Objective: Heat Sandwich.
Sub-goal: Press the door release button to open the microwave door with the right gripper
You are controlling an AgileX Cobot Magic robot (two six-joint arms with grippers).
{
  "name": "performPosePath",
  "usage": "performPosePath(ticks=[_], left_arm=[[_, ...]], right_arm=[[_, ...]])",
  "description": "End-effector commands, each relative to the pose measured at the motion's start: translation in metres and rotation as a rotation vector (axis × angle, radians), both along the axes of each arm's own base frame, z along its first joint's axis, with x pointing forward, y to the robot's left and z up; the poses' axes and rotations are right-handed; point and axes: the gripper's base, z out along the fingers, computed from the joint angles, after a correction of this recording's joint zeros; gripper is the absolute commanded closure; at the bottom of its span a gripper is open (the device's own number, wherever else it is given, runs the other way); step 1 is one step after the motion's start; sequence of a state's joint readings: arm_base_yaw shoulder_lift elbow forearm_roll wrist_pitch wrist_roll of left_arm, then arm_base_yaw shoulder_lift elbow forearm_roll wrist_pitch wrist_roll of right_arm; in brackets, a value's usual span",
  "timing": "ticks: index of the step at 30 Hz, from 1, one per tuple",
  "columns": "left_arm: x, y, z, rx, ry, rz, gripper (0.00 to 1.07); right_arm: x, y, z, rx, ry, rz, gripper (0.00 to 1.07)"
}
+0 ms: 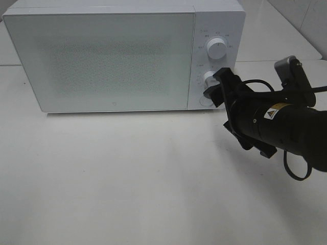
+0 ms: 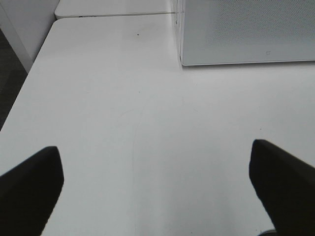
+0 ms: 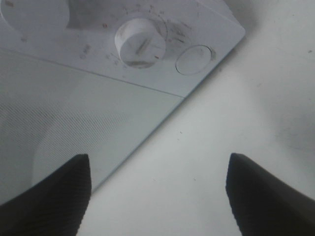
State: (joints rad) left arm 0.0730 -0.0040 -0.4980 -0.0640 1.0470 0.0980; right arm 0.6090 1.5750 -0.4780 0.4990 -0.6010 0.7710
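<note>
The right pincer (image 3: 157, 164) stands spread and empty just before the closed microwave's (image 1: 102, 56) lower dial (image 3: 140, 43), the left pincer (image 2: 156, 157) hangs wide apart and empty above the desk (image 2: 147, 113), and the sandwich shows in no view.

Behind its shut, speckled door (image 1: 102, 61), the inside of the microwave (image 1: 214, 15) cannot be seen. In the high view the right jaws cover part of the lower dial (image 1: 207, 78), the markings round it are too small to read, and the right arm (image 1: 286, 127) runs off the frame's right edge. The left jaws show only as dark tips cut off at the left wrist view's lower corners.
</note>
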Motion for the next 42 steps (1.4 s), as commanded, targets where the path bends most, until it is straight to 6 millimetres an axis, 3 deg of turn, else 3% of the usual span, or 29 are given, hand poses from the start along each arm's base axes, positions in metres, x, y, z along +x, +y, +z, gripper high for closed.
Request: performPosePath(ticks=[1, 6, 10, 11, 12, 15, 26, 36, 42], left_arm=[[-0.003, -0.001, 0.0, -0.008, -0.034, 0.006, 0.1], [-0.003, -0.001, 0.0, -0.008, -0.034, 0.006, 0.1], [-0.003, -0.001, 0.0, -0.008, -0.034, 0.006, 0.1], [-0.003, -0.001, 0.0, -0.008, -0.034, 0.006, 0.1], [-0.003, -0.001, 0.0, -0.008, -0.034, 0.006, 0.1], [-0.003, -0.001, 0.0, -0.008, -0.034, 0.006, 0.1], [-0.003, -0.001, 0.0, -0.008, -0.034, 0.006, 0.1], [-0.003, -0.001, 0.0, -0.008, -0.034, 0.006, 0.1], [-0.003, -0.001, 0.0, -0.008, -0.034, 0.006, 0.1]], right_arm=[[-0.004, 0.003, 0.008, -0.165, 0.042, 0.157, 0.33], [-0.006, 0.011, 0.017, -0.346, 0.032, 0.381, 0.33], [-0.01, 0.019, 0.027, -0.621, -0.037, 0.742, 0.33], [-0.01, 0.019, 0.027, -0.621, -0.037, 0.742, 0.33], [-0.014, 0.021, 0.031, -0.698, -0.039, 0.872, 0.33], [-0.02, 0.021, 0.042, -0.796, -0.038, 1.048, 0.33], [-0.043, 0.009, 0.067, -0.844, 0.037, 1.197, 0.33], [-0.076, -0.011, 0.094, -0.847, 0.083, 1.279, 0.33], [-0.106, -0.029, 0.122, -0.843, 0.008, 1.273, 0.33]])
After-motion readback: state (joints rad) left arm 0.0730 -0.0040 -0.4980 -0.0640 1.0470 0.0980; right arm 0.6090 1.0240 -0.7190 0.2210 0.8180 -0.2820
